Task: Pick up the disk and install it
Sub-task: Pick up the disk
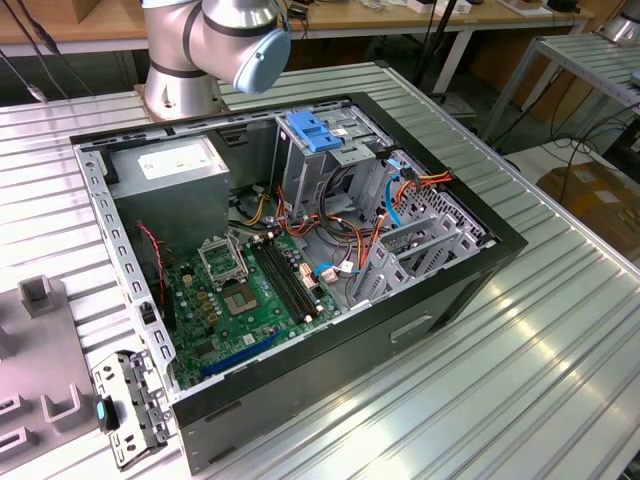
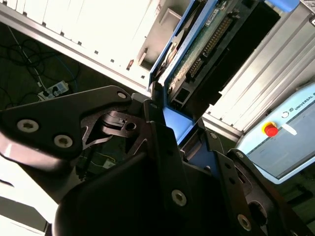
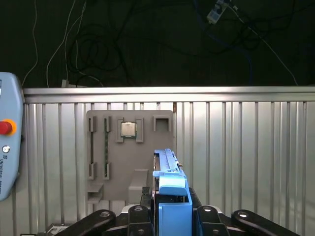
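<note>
In both wrist views my gripper (image 3: 172,219) is shut on the disk (image 3: 168,174), which stands edge-on between the black fingers, its light blue carrier rail (image 3: 174,206) facing the camera. The second wrist view shows the gripper (image 2: 170,125) clamping the rail's end, and the disk's (image 2: 209,42) green circuit-board underside and connector stretch away from it. The disk hangs in the air above the ribbed metal table (image 3: 246,147), clear of everything on it.
The exterior view shows the open computer case (image 1: 460,290) on the table. Inside are the tall metal bay with a blue latch (image 1: 314,132), a grey power supply (image 1: 170,170) and the motherboard (image 1: 240,290). A grey fixture plate (image 3: 130,162) lies below the disk. A teach pendant (image 3: 7,137) sits beside it.
</note>
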`<act>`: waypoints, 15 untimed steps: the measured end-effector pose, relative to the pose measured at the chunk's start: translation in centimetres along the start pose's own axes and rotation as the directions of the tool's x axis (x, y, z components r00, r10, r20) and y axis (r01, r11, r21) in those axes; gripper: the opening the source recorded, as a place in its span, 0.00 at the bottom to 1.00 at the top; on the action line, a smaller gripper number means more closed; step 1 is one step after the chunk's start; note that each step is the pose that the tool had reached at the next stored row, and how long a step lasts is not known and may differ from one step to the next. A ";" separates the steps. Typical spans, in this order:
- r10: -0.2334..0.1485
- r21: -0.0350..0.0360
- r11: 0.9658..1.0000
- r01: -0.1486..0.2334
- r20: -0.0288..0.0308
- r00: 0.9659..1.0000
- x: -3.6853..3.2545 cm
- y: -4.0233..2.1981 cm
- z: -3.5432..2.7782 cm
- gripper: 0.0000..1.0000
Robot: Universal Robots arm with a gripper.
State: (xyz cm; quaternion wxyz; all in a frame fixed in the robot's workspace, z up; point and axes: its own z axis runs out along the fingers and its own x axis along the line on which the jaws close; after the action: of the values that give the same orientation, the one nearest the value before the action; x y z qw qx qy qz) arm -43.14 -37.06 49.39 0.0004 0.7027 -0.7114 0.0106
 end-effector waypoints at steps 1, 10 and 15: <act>0.000 0.000 1.000 0.000 0.000 1.000 0.00 -0.08 0.00 0.37; 0.000 0.000 1.000 0.000 0.000 1.000 -0.02 -1.28 0.01 0.37; 0.000 0.000 1.000 0.000 0.000 1.000 -0.02 -1.91 0.03 0.37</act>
State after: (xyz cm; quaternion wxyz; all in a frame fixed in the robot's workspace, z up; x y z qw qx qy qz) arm -41.23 -37.06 49.39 0.0005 0.7027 -0.7114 0.0106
